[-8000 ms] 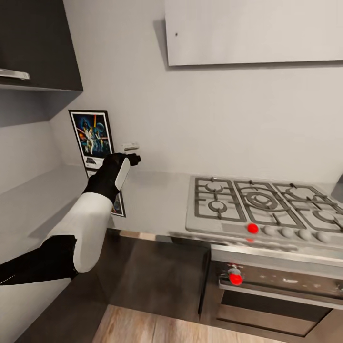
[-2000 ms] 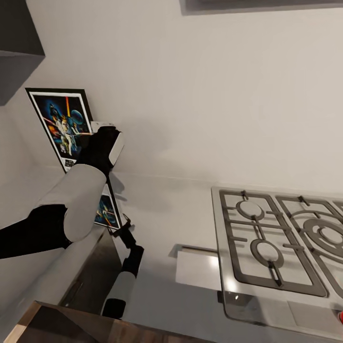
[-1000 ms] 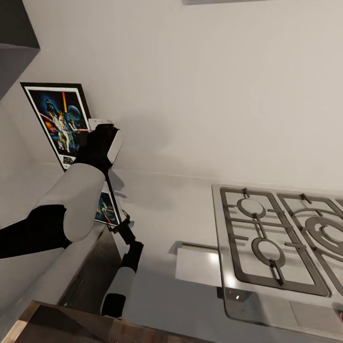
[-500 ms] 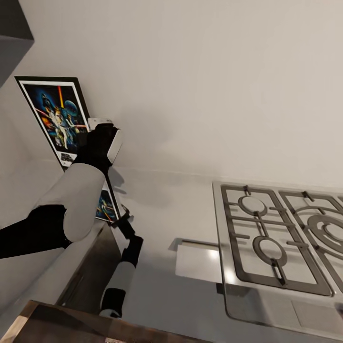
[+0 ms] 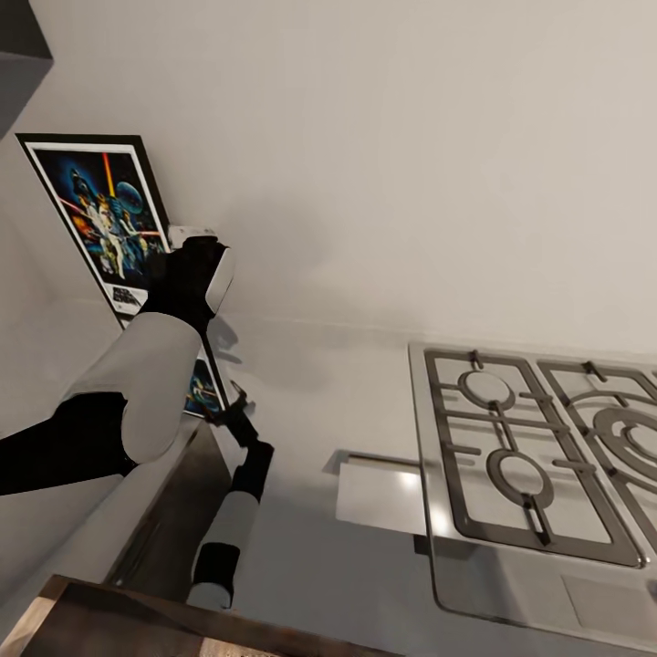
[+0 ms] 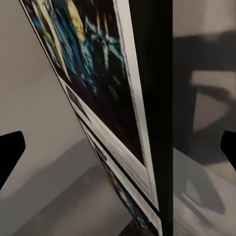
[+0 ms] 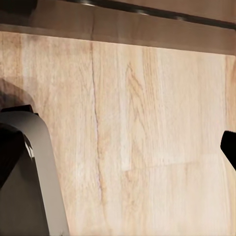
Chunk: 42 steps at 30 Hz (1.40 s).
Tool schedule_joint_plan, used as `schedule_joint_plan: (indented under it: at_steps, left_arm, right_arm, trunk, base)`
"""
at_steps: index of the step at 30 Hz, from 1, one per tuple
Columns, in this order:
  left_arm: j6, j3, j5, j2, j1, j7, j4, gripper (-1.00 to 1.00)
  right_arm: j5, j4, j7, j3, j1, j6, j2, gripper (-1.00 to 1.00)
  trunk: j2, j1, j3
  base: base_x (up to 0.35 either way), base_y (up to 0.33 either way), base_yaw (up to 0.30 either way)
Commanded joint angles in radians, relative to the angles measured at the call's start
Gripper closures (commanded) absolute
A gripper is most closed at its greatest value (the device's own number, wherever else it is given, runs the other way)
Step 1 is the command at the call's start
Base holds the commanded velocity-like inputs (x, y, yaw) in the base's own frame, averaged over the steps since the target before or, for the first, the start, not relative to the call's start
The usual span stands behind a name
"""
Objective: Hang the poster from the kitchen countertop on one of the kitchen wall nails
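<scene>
- Head view, the poster [image 5: 99,219]: upright rectangle, thin black frame, white border, colourful figures on dark blue. It stands at the back left corner of the countertop [image 5: 365,365], leaning against the white wall [image 5: 411,164]. A dark logo block sits in the lower white margin; its lettering is too small to read. A mirror image of the poster lies on the glossy countertop surface below it.
- Head view, left arm: white forearm and black wrist reach to the poster's right edge. The left tool [image 5: 182,239] is at that edge, hidden behind the wrist; whether it is spread or pinching cannot be told from here.
- Head view, hob [image 5: 538,456]: steel gas hob with dark grates, set into the countertop at the right, well apart from the poster. No writing legible.
- Head view, dark cabinet [image 5: 23,46]: one corner at upper left, above the poster.
- Left wrist view, poster [image 6: 105,108]: seen close and edge-on, with the black frame edge, white border and blurred blue artwork running between the two dark fingertips [image 6: 10,157]. The fingertips stand wide apart at either side, clear of the frame: the tool is spread, not gripping.
- Right wrist view, wooden floor [image 7: 147,137]: pale planks, with a dark cabinet base along one edge. The right tool [image 7: 123,147] shows a dark fingertip at each side, wide apart with nothing between them.
</scene>
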<state>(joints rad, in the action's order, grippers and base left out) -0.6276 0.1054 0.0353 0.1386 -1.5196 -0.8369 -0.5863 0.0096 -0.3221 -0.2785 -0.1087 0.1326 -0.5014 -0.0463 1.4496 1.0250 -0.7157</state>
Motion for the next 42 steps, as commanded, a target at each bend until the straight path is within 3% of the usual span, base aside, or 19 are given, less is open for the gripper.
schedule_joint_plan:
  at_steps: [1, 13, 23, 42]
  left_arm:
    - [-0.007, 0.004, 0.004, 0.001, -0.001, 0.0, -0.001, -1.0]
    - [-0.011, -0.001, 0.005, 0.002, -0.001, 0.0, -0.044, -1.0]
    - [-0.014, -0.001, 0.009, 0.003, -0.001, -0.003, -0.154, -1.0]
    - [-0.014, 0.0, 0.009, 0.003, -0.001, -0.004, -0.192, -1.0]
  right_arm:
    - [0.001, -0.002, -0.001, -0.002, 0.0, -0.001, 0.0, -1.0]
    - [0.001, -0.001, -0.001, -0.002, 0.001, 0.0, 0.0, -1.0]
    - [0.001, -0.001, -0.001, -0.002, 0.001, 0.0, 0.0, -1.0]
    - [0.001, -0.001, -0.001, -0.002, 0.001, 0.0, 0.0, -1.0]
  trunk:
    - [0.0, 0.0, -0.002]
    - [0.0, 0.0, -0.021]
    - [0.0, 0.0, -0.037]
    - [0.0, 0.0, -0.067]
  base:
    - [0.0, 0.0, 0.0]
    - [0.0, 0.0, 0.0]
    - [0.0, 0.0, 0.0]
    - [0.0, 0.0, 0.0]
